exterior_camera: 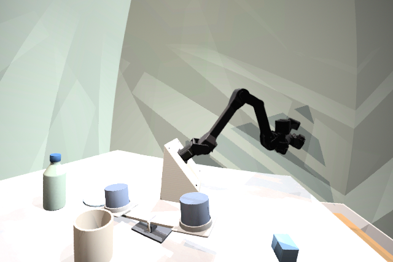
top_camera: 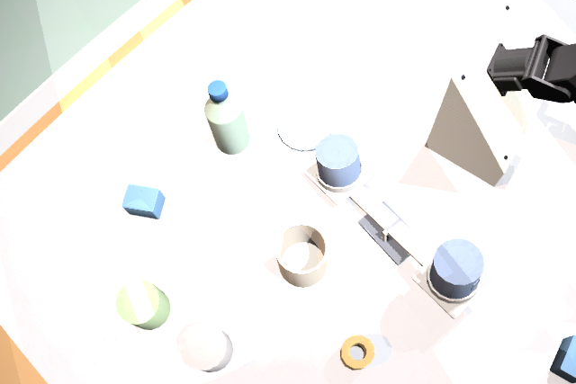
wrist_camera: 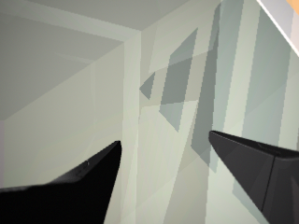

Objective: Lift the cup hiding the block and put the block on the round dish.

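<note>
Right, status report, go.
Gripper open, empty, high off the table. Both cups on balance, untouched; farther cup sits lower. Dish bare behind far cup. Path unobstructed.

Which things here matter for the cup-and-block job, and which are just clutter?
Job:
near cup
far cup
balance
round dish
gripper, fingers open, holding nothing

Clutter:
bottle
beige open cylinder
blue blocks
green cylinder
white ball
orange ring
</note>
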You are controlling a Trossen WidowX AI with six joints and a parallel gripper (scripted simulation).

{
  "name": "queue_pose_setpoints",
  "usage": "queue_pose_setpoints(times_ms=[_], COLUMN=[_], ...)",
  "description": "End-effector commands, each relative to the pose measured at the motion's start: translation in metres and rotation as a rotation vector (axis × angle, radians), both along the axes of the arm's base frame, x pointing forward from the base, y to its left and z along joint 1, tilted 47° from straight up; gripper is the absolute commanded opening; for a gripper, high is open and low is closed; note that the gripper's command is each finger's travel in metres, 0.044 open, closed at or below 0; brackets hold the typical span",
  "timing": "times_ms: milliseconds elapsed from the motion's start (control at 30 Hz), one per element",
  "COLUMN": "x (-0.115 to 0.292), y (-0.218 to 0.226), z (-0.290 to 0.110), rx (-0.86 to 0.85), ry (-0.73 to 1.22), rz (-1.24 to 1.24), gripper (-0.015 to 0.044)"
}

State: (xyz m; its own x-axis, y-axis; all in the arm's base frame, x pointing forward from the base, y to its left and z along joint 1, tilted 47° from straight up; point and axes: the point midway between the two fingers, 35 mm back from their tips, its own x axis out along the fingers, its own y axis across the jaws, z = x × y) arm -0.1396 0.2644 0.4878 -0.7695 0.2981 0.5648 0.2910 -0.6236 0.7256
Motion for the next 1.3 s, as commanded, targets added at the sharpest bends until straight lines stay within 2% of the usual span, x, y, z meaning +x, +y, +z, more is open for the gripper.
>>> queue_pose_setpoints(times_ms=[0, 33, 300, 700, 967, 1267], x=[0.001, 0.004, 0.055, 0.152, 0.226, 0.295], y=[0.001, 0.004, 0.043, 0.077, 0.078, 0.053], z=[0.0, -0.002, -0.026, -0.07, -0.106, -0.137], rx=[-0.001, -0.004, -0.053, -0.155, -0.252, -0.373], ry=[-0.001, -0.006, -0.075, -0.192, -0.272, -0.327], rz=[-0.006, -0.022, -0.278, -0.654, -0.895, -1.094], gripper=[0.0426, 0.044, 0.044, 0.044, 0.044, 0.044])
